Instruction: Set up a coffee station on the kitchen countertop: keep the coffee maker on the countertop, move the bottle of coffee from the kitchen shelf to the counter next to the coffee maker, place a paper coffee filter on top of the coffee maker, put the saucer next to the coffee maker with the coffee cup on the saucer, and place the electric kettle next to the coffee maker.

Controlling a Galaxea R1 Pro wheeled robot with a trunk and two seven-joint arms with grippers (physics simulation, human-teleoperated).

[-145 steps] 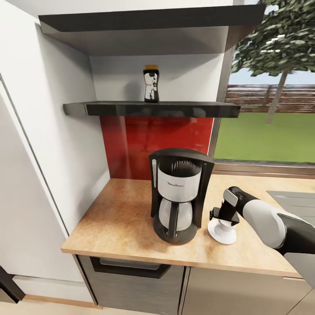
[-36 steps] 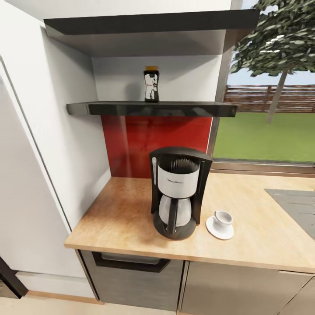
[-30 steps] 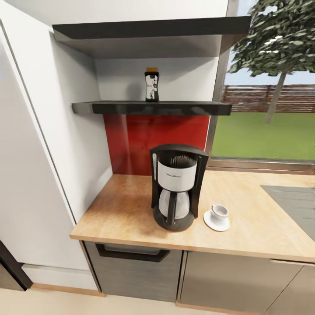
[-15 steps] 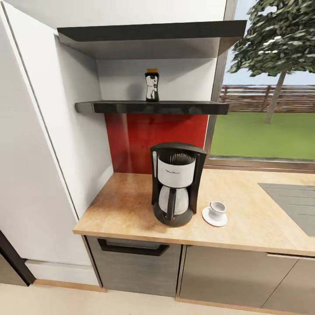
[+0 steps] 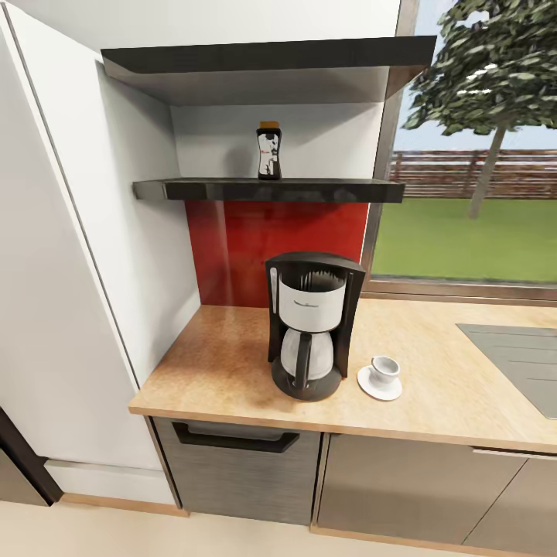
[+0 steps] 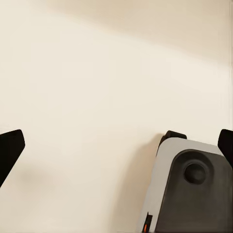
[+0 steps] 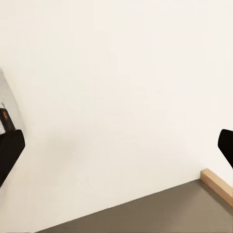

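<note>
cup (image 5: 384, 369) sits on saucer (image 5: 379, 384) at three o'clock of the coffee maker (image 5: 309, 325); both grippers gape empty; next, reach squarely for the coffee bottle (image 5: 268, 152) on the shelf (image 5: 340, 190) at twelve o'clock.

Behind the worktop you have a red backsplash (image 5: 278, 251), with a white wall panel (image 5: 70, 294) on its left. A window (image 5: 472, 162) to the right looks onto a tree (image 5: 495, 70), a lawn (image 5: 464, 240) and a fence (image 5: 476, 174). Below you see a grey drawer (image 5: 240, 480) with a black handle (image 5: 234, 439), beside a cabinet door (image 5: 410, 491). A grey sink drainboard (image 5: 514, 360) lies at far right.
</note>
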